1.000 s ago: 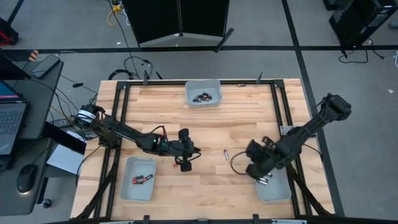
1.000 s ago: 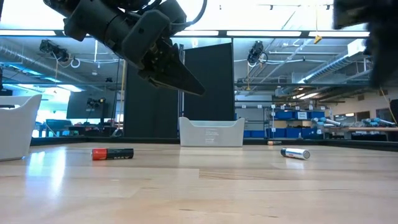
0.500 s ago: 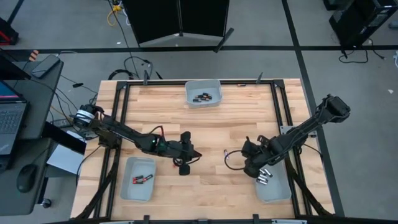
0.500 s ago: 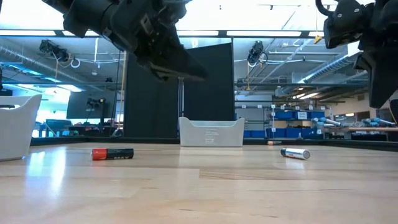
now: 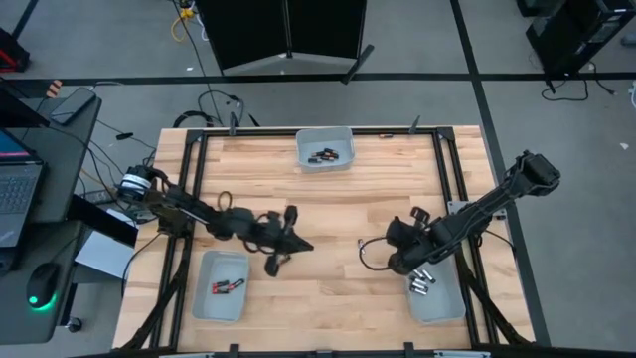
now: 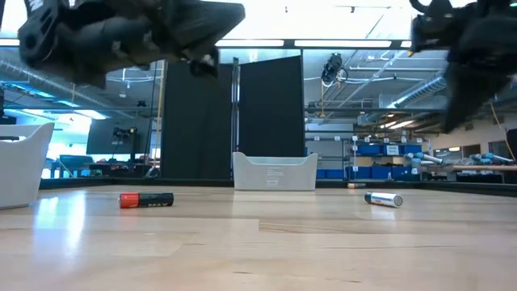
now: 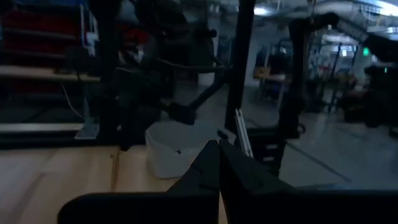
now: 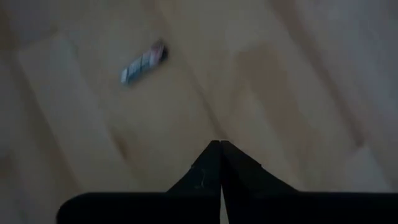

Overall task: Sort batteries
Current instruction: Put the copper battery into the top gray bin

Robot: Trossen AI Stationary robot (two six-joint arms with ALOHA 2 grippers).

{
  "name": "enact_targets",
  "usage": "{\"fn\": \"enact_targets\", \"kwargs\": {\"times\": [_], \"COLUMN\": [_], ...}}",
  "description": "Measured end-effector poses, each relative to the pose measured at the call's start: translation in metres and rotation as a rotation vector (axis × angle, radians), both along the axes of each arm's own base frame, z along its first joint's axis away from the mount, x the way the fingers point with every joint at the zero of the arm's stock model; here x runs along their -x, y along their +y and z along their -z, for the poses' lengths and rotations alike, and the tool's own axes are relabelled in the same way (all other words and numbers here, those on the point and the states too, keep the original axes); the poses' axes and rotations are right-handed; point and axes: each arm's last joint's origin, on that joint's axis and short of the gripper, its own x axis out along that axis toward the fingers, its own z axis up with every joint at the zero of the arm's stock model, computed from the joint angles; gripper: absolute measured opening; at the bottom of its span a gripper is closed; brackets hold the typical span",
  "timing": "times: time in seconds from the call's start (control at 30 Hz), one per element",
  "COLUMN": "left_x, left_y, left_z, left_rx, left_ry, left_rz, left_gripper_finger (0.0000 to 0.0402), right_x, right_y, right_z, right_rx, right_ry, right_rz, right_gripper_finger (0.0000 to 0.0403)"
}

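Both arms [image 5: 248, 227] farther left than before.

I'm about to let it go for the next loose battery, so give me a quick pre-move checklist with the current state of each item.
1. Right gripper empty and shut: ok.
2. Left gripper empty and shut: ok.
3. Silver-grey battery lies loose on the table, ahead of the right gripper: ok.
4. Red-and-black battery lies loose on the table, free of both arms: ok.
5. Right gripper lined up over the silver-grey battery: not ok, it points beside it.
6. Right tray has room for another cell: ok.
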Motion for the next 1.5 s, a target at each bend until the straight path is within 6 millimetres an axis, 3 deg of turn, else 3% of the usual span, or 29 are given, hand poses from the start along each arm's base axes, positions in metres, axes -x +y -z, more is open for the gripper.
{"fn": "enact_targets", "kwargs": {"times": [0.23, 0.5, 0.6, 0.73, 0.93, 1.1, 1.27, 1.4, 1.5], "left_x": [0.016, 0.012, 0.011, 0.011, 0.01, 0.01, 0.01, 0.01, 0.01], "left_y": [0.013, 0.034, 0.043, 0.052, 0.06, 0.062, 0.062, 0.062, 0.062], "left_z": [0.014, 0.018, 0.019, 0.026, 0.027, 0.028, 0.028, 0.028, 0.029], "left_rx": [0.009, -0.047, -0.063, -0.089, -0.089, -0.089, -0.089, -0.089, -0.087], "left_ry": [0.015, 0.041, 0.058, 0.128, 0.135, 0.141, 0.143, 0.144, 0.156], "left_rz": [-0.092, -0.256, -0.266, -0.291, -0.316, -0.323, -0.322, -0.322, -0.322], "left_gripper_finger": [0.0006, 0.0006, 0.0006, 0.0006, 0.0006, 0.0006, 0.0006, 0.0006, 0.0006], "right_x": [-0.032, -0.065, -0.063, -0.053, -0.046, -0.036, -0.037, -0.04, -0.047], "right_y": [-0.026, -0.094, -0.133, -0.186, -0.241, -0.272, -0.294, -0.309, -0.316], "right_z": [-0.006, -0.014, -0.015, -0.01, 0.01, 0.027, 0.03, 0.032, 0.015], "right_rx": [0.065, -0.013, -0.027, -0.03, -0.02, 0.053, 0.099, 0.091, 0.095], "right_ry": [-0.149, -0.252, -0.25, -0.256, -0.266, -0.2, -0.184, -0.095, 0.03], "right_rz": [-0.051, -0.127, -0.048, 0.2, 0.473, 0.659, 0.724, 0.684, 0.555], "right_gripper_finger": [0.0011, 0.0011, 0.0011, 0.0008, 0.0008, 0.0008, 0.0009, 0.0009, 0.0009]}}
